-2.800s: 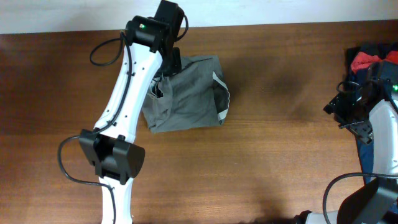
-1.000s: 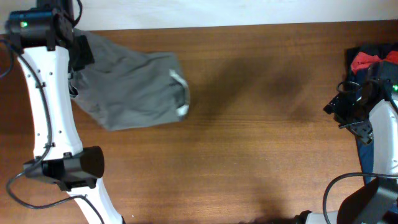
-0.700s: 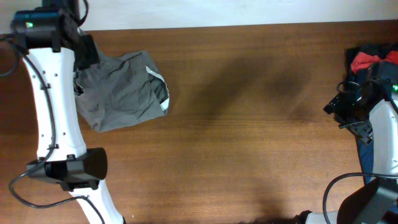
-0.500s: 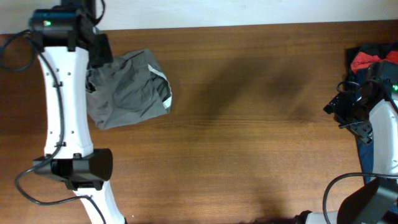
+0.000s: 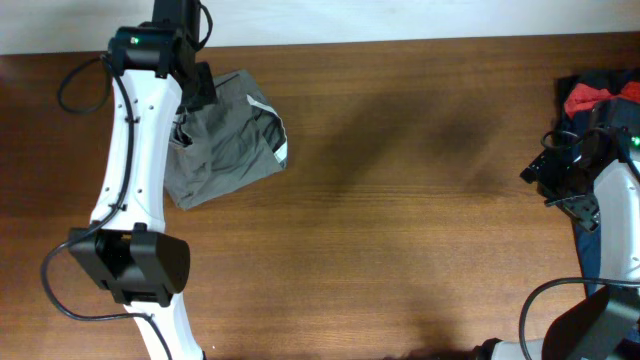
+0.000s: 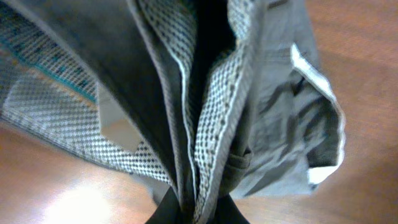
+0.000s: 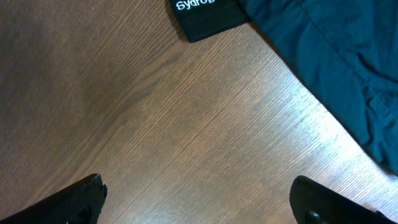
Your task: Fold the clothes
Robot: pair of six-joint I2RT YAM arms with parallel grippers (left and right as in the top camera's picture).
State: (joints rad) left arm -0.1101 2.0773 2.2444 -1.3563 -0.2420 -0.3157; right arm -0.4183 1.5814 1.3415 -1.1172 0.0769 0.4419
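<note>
A dark navy garment [image 5: 585,80] and a red cloth [image 5: 590,98] sit heaped at the right edge of the table [image 5: 420,230]. Just beside them is the right gripper [image 7: 199,205], its fingers spread wide over bare wood with nothing between them. The grey-olive shorts [image 5: 232,140] are bunched near the far left corner. The left gripper [image 6: 194,211] is pinched tight on a gathered fold of them, with checked lining showing. Bare wood runs from the shorts across the middle and along the near edge.
</note>
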